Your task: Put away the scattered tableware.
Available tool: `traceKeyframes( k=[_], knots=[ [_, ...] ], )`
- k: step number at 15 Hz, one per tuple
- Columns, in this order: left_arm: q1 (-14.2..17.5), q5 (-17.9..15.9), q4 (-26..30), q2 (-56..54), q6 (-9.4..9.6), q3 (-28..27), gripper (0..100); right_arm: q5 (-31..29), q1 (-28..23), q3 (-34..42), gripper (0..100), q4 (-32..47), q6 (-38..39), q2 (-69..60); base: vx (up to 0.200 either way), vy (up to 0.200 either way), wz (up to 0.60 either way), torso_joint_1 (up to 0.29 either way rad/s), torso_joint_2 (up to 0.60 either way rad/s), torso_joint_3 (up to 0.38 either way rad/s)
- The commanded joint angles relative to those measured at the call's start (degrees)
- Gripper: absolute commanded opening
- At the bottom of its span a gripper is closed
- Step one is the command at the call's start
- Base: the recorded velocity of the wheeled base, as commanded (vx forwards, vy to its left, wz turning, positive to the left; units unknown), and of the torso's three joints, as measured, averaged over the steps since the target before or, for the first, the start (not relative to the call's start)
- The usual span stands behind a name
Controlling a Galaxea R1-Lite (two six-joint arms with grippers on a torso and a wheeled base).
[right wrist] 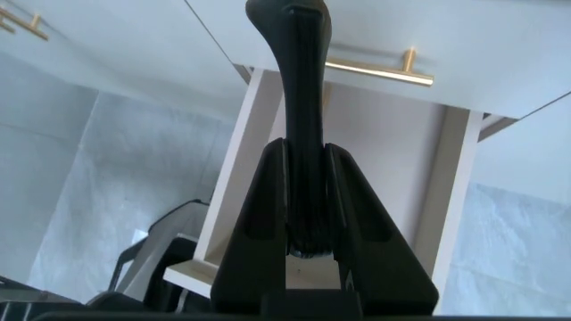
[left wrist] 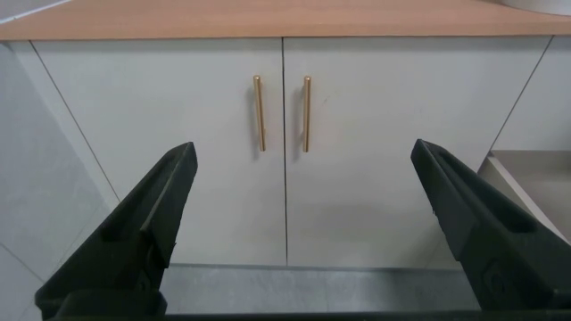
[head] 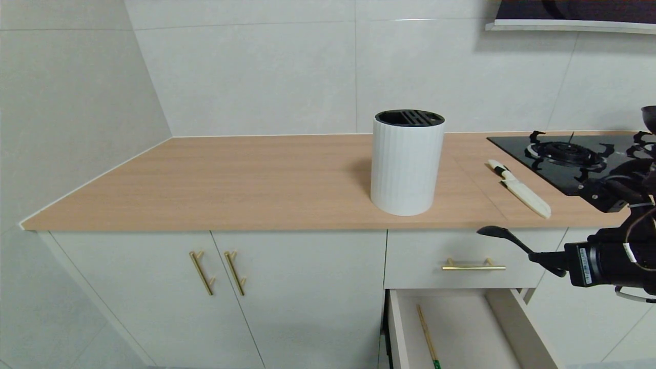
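- the right gripper (head: 549, 259) is at the right edge of the head view, in front of the cabinet face and below counter level, above the open drawer (head: 394, 328).
- its fingers (right wrist: 259, 205) are closed tight on a black utensil (head: 505, 237), clamping the slim handle on both sides; the rest of the handle sticks out past the fingertips and ends in a broader, flattened tip.
- in the right wrist view the black utensil (right wrist: 302, 107) points out over the pale inside of the open drawer (right wrist: 446, 178).
- a thin chopstick (head: 425, 328) with a green end lies lengthwise on the drawer floor.
- the closed drawer (head: 420, 256) just above has a brass bar handle (head: 474, 266).
- a knife (head: 518, 188) with a white blade and pale handle lies flat on the wooden countertop (head: 230, 179), between the white holder (head: 407, 169) and the gas hob (head: 569, 154), touching neither.
- the white holder is a ribbed cylinder with a black slotted top, standing upright near the counter's front edge.
- the left gripper (left wrist: 303, 156) is spread wide and holds nothing; it faces the two cabinet doors (left wrist: 178, 116) under the counter, its fingers (left wrist: 152, 232) well apart either side of the pair of upright brass handles (left wrist: 259, 111).
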Motion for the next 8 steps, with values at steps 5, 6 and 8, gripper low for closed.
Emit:
traceKeyframes(
  k=[5, 6, 8],
  knots=[
    [0.00, 0.06, 0.00, 0.09, -0.02, 0.00, 100, 0.02, 0.01, 0.81, 0, 0.00, -1.33, 2.86, 0.000, 0.000, 0.00, 0.000, 0.00, 0.000],
    [0.00, 0.06, 0.00, 0.09, -0.02, 0.00, 100, 0.02, 0.01, 0.81, 0, 0.00, -1.33, 3.03, 0.000, 0.000, 0.00, 0.000, 0.00, 0.000],
    [0.00, -0.03, 0.00, 0.09, -0.02, 0.00, 100, 0.02, 0.01, 0.81, 0, 0.00, -1.68, 3.39, 0.000, 0.000, 0.00, -0.107, 0.26, 0.149]
  ],
)
